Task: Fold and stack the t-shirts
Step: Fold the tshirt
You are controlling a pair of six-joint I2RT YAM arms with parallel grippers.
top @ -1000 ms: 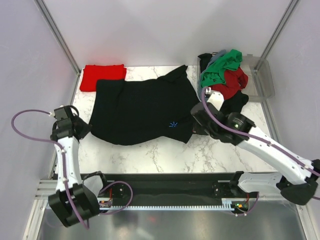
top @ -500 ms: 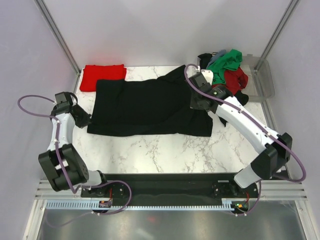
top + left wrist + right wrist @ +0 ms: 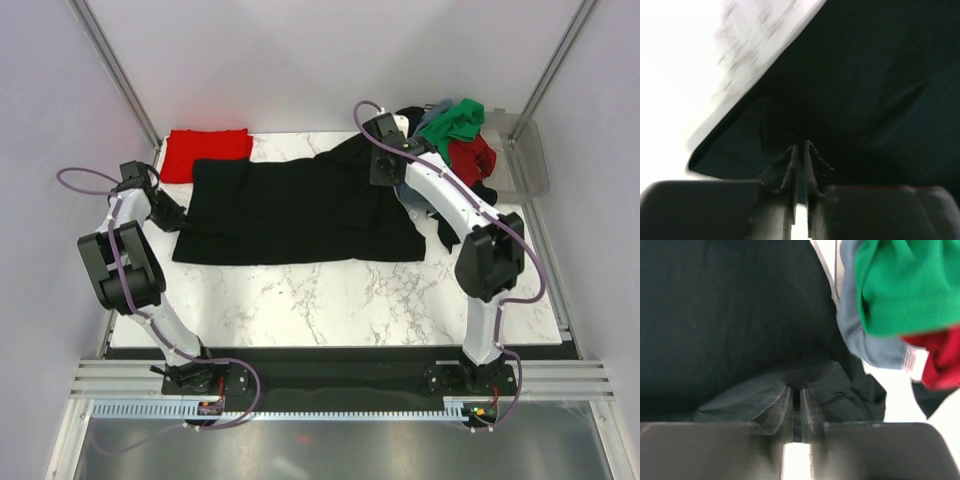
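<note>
Both the left gripper [image 3: 800, 150] and the right gripper [image 3: 796, 392] are opening above the black t-shirt [image 3: 290, 210], at its left edge and far right corner; it is lying spread across the table [image 3: 330, 290]

The wide black cloth t-shirt [image 3: 290, 215] covers the near corner of the folded red cloth t-shirt [image 3: 205, 148]. In the left wrist view the white marble table [image 3: 735, 55] is blurred and washed out. The crumpled green cloth t-shirt [image 3: 905, 285] runs off the right wrist view's top and right edges, hiding most of the grey-blue cloth t-shirt [image 3: 860, 337] (only a strip shows).
</note>
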